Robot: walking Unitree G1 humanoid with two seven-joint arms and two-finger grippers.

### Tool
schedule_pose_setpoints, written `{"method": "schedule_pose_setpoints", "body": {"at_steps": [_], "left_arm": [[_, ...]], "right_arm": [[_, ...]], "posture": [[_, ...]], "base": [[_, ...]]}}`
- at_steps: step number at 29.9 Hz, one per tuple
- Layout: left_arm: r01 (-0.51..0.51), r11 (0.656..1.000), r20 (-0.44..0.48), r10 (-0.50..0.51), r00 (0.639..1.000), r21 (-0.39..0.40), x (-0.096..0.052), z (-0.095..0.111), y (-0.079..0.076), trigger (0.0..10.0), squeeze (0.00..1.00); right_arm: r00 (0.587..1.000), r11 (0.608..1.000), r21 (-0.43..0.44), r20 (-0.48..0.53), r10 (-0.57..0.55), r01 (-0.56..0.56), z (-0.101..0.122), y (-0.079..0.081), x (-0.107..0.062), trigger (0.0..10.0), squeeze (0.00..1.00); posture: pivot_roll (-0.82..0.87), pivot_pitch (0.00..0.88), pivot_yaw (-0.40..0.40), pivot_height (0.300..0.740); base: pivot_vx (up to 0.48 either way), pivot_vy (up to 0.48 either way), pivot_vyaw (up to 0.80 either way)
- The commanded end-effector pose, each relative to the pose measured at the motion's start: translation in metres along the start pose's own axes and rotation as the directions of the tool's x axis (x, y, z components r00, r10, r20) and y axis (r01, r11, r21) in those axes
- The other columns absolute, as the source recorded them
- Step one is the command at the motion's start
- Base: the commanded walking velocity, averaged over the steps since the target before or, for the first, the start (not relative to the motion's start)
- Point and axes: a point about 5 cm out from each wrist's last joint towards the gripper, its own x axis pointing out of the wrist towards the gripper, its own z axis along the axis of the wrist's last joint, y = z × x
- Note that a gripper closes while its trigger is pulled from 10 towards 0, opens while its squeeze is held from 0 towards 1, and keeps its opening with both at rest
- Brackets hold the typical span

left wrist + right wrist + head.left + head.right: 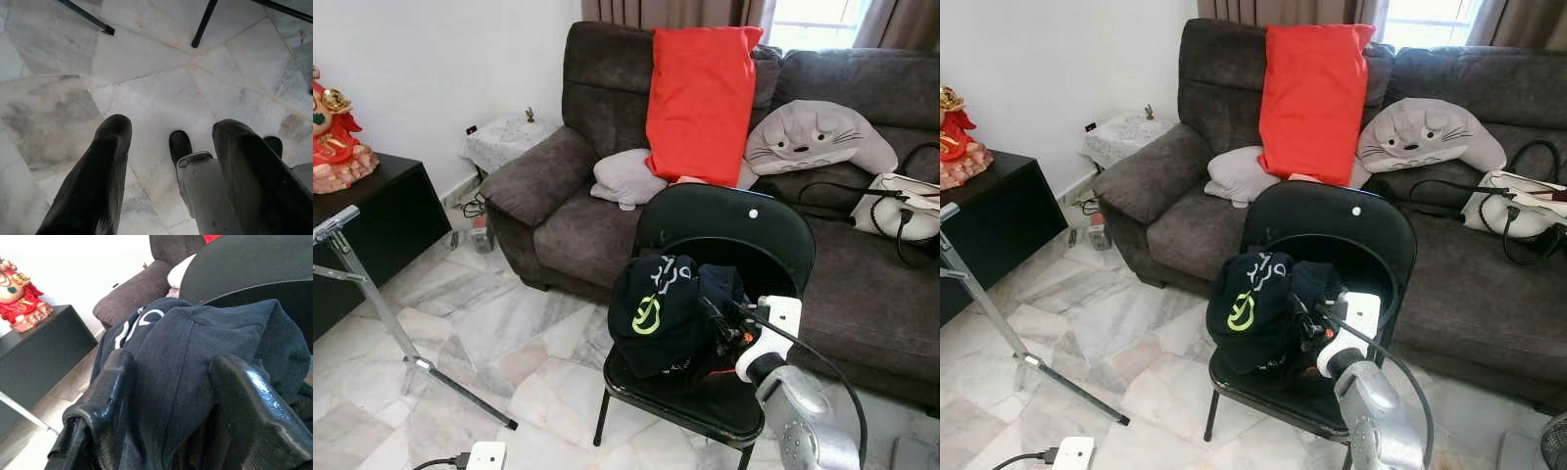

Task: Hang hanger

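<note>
Reaching forward over a black chair [724,230], the right gripper [171,396] spreads its fingers around a dark garment [658,313]; the left gripper [171,147] hangs open above bare marble floor [146,88].

The right arm [803,416] is a rounded, silver-grey metal tube with a speckled sheen. At its wrist sits a white, boxy plastic housing [771,333], and a thin black cable [822,367] loops from there along the arm. The right gripper [171,396] has two long, glossy black fingers [254,406] with blunt, rounded tips. The left gripper [171,147] has matching thick black fingers [105,171]; beside them stands a pale grey, rounded leg part [205,191] over two black feet tips [180,145].
</note>
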Motion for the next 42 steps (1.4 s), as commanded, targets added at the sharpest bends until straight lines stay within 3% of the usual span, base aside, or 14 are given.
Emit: {"method": "schedule_pose_setpoints", "body": {"at_steps": [1, 15, 16, 17, 18, 42], "left_arm": [[-0.006, 1.000, -0.008, 0.006, 1.000, 0.015, -0.001, -0.002, 0.005, 10.0, 0.00], [-0.007, 1.000, -0.007, 0.007, 1.000, 0.017, -0.001, -0.002, 0.005, 10.0, 0.00], [-0.007, 1.000, -0.007, 0.007, 1.000, 0.017, -0.001, -0.002, 0.005, 10.0, 0.00], [-0.007, 1.000, -0.007, 0.007, 1.000, 0.018, -0.001, -0.002, 0.005, 10.0, 0.00], [-0.006, 1.000, -0.008, 0.006, 1.000, 0.019, -0.001, -0.002, 0.005, 10.0, 0.00], [0.000, 1.000, -0.008, 0.000, 1.000, 0.018, -0.001, -0.002, 0.005, 10.0, 0.00]], "right_arm": [[1.000, 1.000, 0.001, -0.003, -0.009, 0.009, 0.001, -0.001, 0.002, 10.0, 0.00], [0.999, 1.000, 0.029, -0.031, -0.009, 0.010, -0.008, -0.004, 0.010, 9.8, 0.00], [1.000, 0.999, 0.031, -0.026, -0.009, 0.010, -0.008, -0.004, 0.010, 5.2, 0.00], [1.000, 0.999, 0.030, -0.024, -0.009, 0.010, -0.007, -0.004, 0.010, 5.2, 0.00], [1.000, 1.000, 0.027, -0.015, -0.012, 0.012, -0.006, -0.004, 0.010, 0.0, 0.00], [1.000, 1.000, 0.015, -0.007, -0.022, 0.022, -0.005, -0.006, 0.018, 0.0, 0.00]], "posture": [[-0.05, 0.000, 0.067, 0.740], [-0.04, 0.000, 0.070, 0.740], [-0.05, 0.000, 0.070, 0.740], [-0.05, 0.000, 0.070, 0.740], [-0.05, 0.000, 0.072, 0.740], [-0.04, 0.000, 0.070, 0.740]], "base": [[0.000, 0.000, 0.00], [0.000, 0.000, 0.00], [0.000, 0.000, 0.00], [0.000, 0.000, 0.00], [0.000, 0.000, 0.00], [0.000, 0.000, 0.00]]}}
